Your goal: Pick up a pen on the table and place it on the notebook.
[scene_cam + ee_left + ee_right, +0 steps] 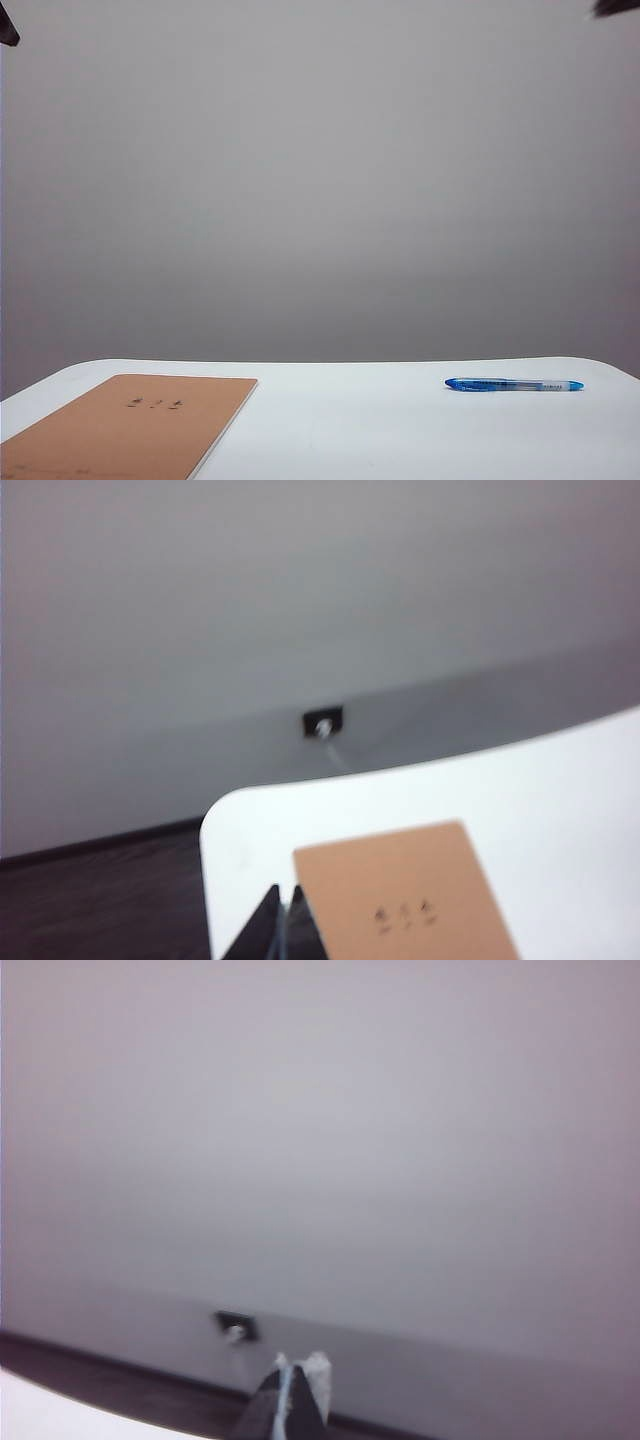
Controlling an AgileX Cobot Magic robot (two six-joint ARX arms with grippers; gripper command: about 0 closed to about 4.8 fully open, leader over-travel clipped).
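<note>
The blue pen (514, 384) lies flat on the white table (400, 430), at three o'clock from the brown notebook (130, 425). Left gripper (280, 920) and right gripper (290, 1400), both pinched closed and empty, hang well above it.

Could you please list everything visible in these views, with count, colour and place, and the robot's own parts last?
pen: one, translucent blue with a clear middle, lying flat on the right of the table, apart from the notebook.
notebook: one, tan-brown cover with small dark characters, flat at the table's front left.
table: one, white, rounded corners, across the foreground.
wall socket: one, dark, low on the grey wall.
left gripper: one, dark, jaws together, above the table's edge beside the notebook, holding nothing.
right gripper: one, dark with pale pads, shut and empty, raised off the table.
</note>
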